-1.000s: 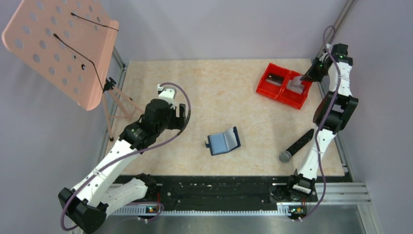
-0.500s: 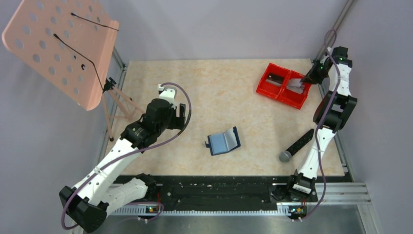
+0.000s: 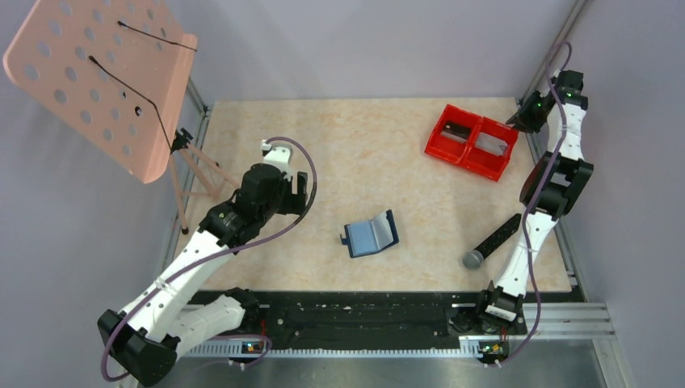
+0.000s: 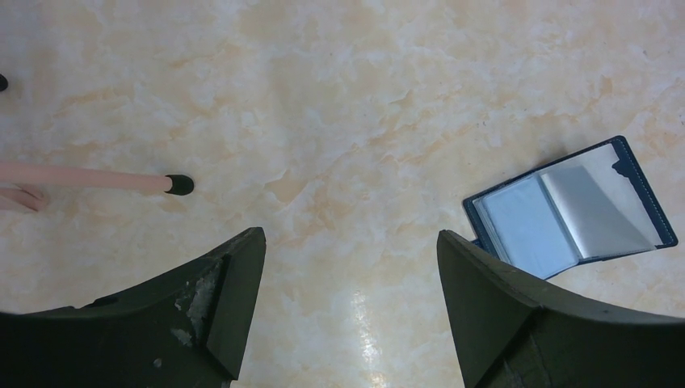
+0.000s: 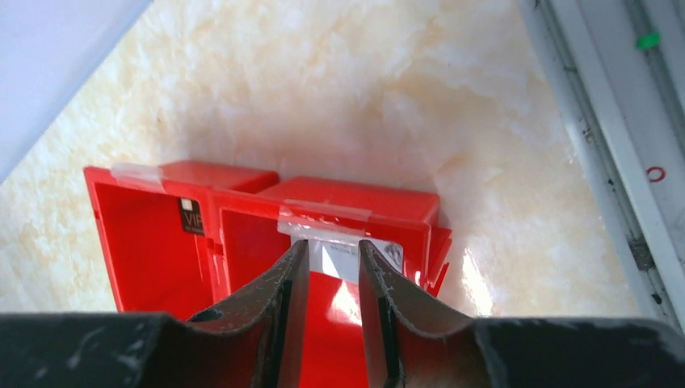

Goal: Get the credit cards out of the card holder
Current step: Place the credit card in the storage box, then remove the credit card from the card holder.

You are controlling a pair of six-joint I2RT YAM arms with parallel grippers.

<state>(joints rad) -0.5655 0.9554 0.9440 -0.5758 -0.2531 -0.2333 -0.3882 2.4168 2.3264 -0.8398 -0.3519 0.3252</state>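
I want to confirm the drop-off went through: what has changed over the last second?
The right end effector let go of the pale grey card, which now lies in the right compartment of the red bin. The end effector then drew back toward the far right corner, jaws slightly parted. The left end effector, open, the card holder and the microphone stayed put.
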